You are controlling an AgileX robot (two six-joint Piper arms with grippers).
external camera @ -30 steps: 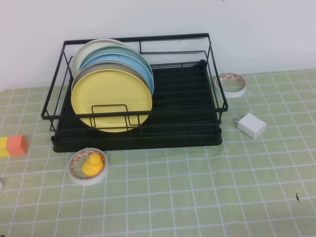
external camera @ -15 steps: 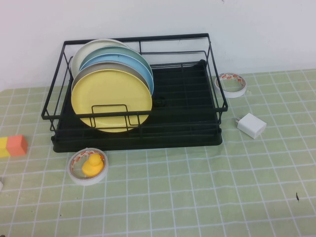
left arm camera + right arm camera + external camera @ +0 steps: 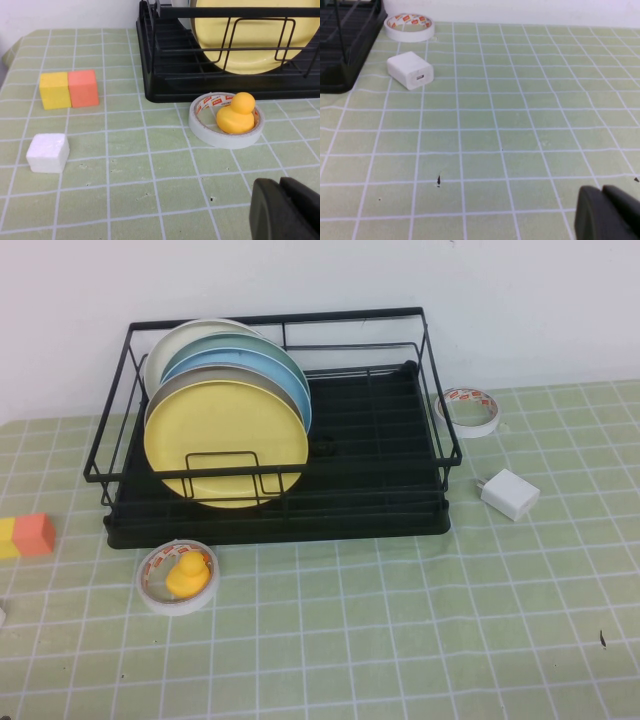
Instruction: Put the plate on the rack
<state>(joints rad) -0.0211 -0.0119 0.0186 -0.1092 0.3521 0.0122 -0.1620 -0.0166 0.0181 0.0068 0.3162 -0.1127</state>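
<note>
The yellow plate (image 3: 225, 440) stands upright on edge at the front of a row of plates in the left part of the black wire rack (image 3: 380, 455). It also shows in the left wrist view (image 3: 255, 40), behind the rack's front wires (image 3: 165, 65). My left gripper (image 3: 282, 212) is shut and empty, high over the mat, short of the tape roll. My right gripper (image 3: 606, 216) is shut and empty, over bare mat to the right of the rack (image 3: 340, 45). Neither arm shows in the high view.
Grey, light-blue, green and cream plates (image 3: 215, 355) stand behind the yellow one. A tape roll holding a yellow duck (image 3: 178, 576) lies before the rack. Yellow-orange blocks (image 3: 25, 536) and a white foam cube (image 3: 48, 152) lie left. A white charger (image 3: 510, 493) and another tape roll (image 3: 469, 409) lie right.
</note>
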